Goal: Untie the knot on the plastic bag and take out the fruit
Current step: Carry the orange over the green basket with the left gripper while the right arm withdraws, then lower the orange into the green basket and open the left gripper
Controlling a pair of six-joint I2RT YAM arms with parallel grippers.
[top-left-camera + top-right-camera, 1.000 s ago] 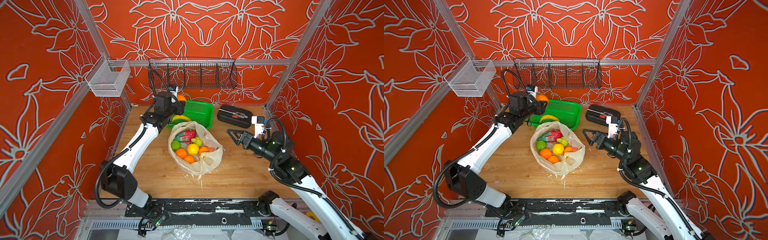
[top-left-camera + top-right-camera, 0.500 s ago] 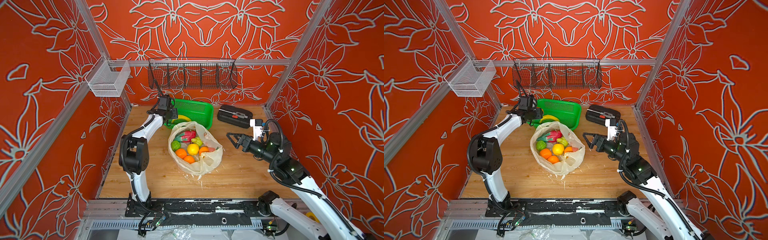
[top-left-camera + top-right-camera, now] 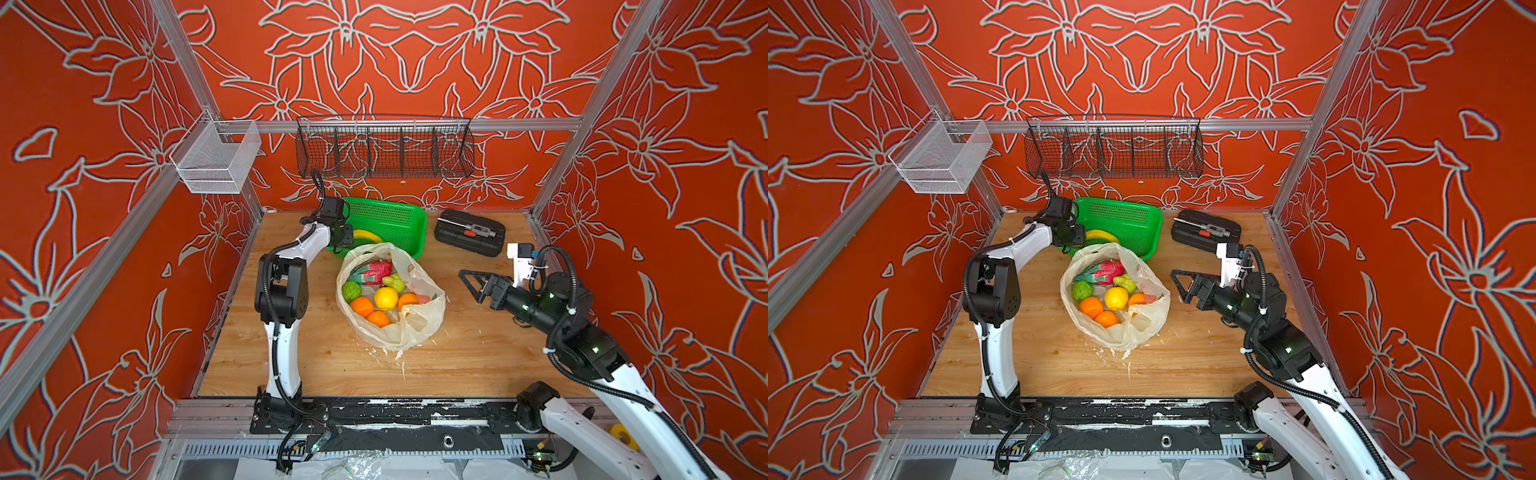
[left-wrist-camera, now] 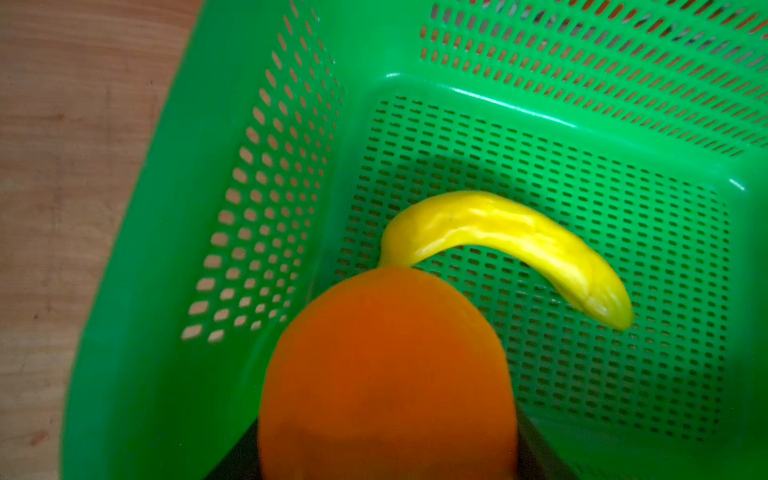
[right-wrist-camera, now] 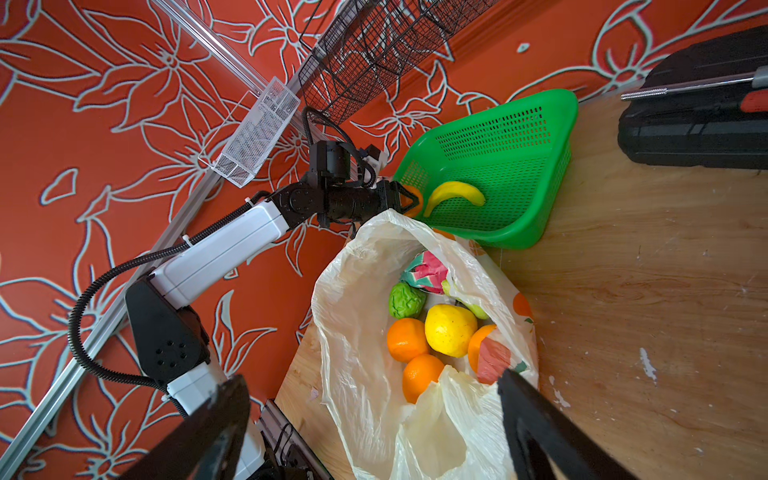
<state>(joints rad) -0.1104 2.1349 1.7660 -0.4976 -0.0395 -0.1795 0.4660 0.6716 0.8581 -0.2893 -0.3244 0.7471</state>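
1. The left gripper point(image 5: 410, 202) is closed on an orange point(image 4: 386, 374), over the 9 o'clock end of the basket point(image 3: 417, 224), near the banana point(image 4: 498, 232).
2. The right gripper point(image 3: 468, 281) is empty, jaws wide apart, at 3 o'clock of the bag point(image 3: 415, 332), apart from it.
3. The bag lies at the centre of the table point(image 3: 332, 365), mouth open; the basket is just beside it at 12 o'clock.
4. The fruit point(image 3: 385, 297) lies inside the bag.

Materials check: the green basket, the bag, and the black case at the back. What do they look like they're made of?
Green basket: moulded plastic, glossy, with slotted walls and bright highlights on the rim.
Plastic bag: thin translucent film, crinkled, with the fruit showing through it.
Black case: probably hard plastic, with a matte, ribbed shell. The look alone doesn't confirm it.
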